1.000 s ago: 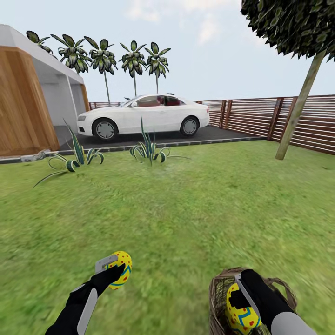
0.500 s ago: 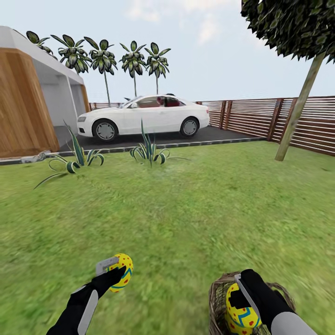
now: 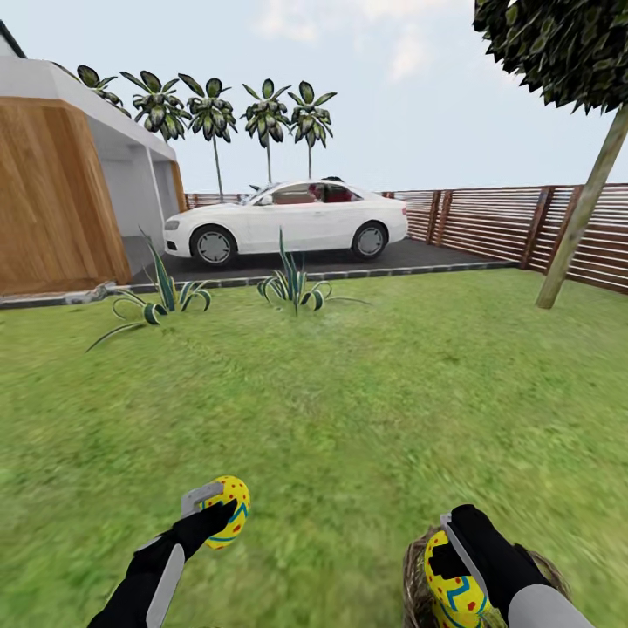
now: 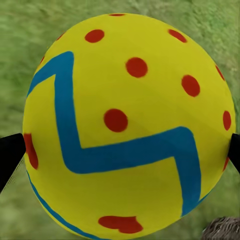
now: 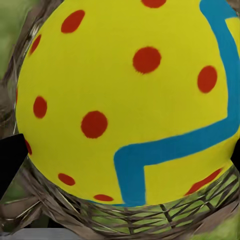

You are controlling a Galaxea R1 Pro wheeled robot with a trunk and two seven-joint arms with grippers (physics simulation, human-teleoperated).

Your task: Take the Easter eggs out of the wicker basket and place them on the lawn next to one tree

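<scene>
So I've got an egg in each gripper right now. My left gripper (image 3: 214, 506) is clamped on one Easter egg (image 3: 228, 510), holding it up over the lawn (image 3: 349, 410); in the left wrist view that egg (image 4: 127, 125) sits squeezed between the two black fingertips (image 4: 10, 157), grass behind it. My right gripper (image 3: 453, 549) is closed around a second egg (image 3: 449, 584), which sits right above the wicker basket (image 3: 419, 593) at the bottom edge of the head view. From the right wrist cam, that egg (image 5: 130, 100) has the woven basket rim (image 5: 125, 217) just beneath it. Can see just part of a third egg in the basket from here. Further off: a leaning tree trunk (image 3: 580, 227) by the slatted fence (image 3: 488, 222), a white car (image 3: 288, 222), and two spiky plants (image 3: 292, 283).
</scene>
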